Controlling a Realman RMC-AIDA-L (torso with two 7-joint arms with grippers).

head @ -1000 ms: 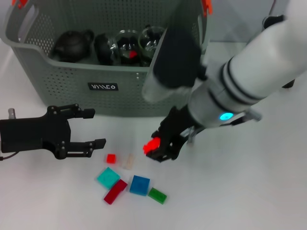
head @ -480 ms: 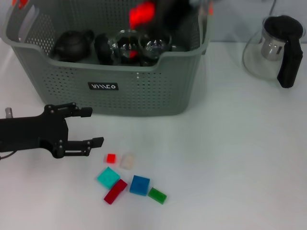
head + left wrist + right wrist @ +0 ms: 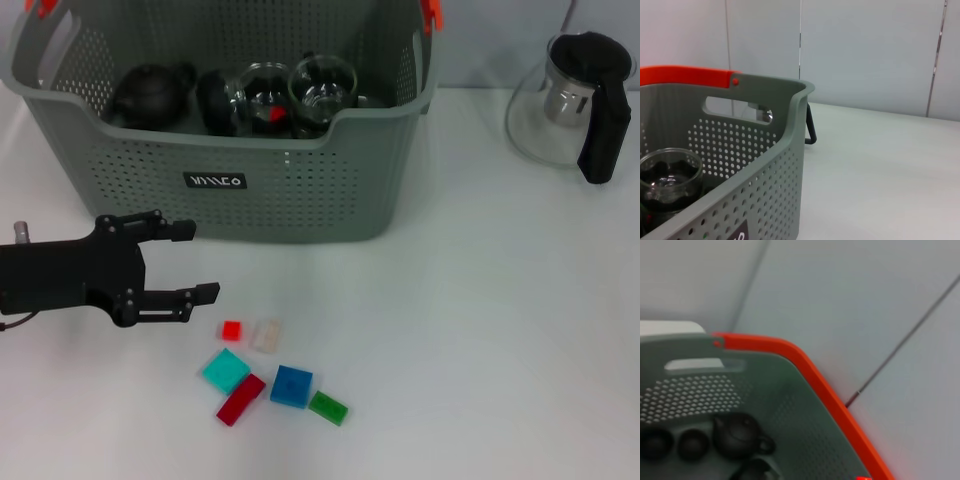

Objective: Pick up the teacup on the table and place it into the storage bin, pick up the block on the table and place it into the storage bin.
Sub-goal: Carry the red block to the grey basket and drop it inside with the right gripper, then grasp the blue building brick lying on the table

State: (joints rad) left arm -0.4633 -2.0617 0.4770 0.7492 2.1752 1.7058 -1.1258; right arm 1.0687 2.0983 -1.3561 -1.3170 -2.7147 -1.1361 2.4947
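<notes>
Grey-green perforated plastic storage bin (image 3: 300,200), dotted all over with small round holes, orange clips (image 3: 431,12) at the handles, small black label (image 3: 214,181) with white lettering on the front wall. Inside: matte black teapot (image 3: 150,92), clear glass cups (image 3: 322,88), a spot of red within one. Black left gripper (image 3: 175,265) above a white table (image 3: 480,330). Loose blocks: small red square (image 3: 232,330), pale cream piece (image 3: 266,336), teal square (image 3: 226,371), dark red bar (image 3: 240,400), blue square (image 3: 291,387), green rectangle (image 3: 327,408). Clear glass pitcher (image 3: 572,100) with black handle and lid.
</notes>
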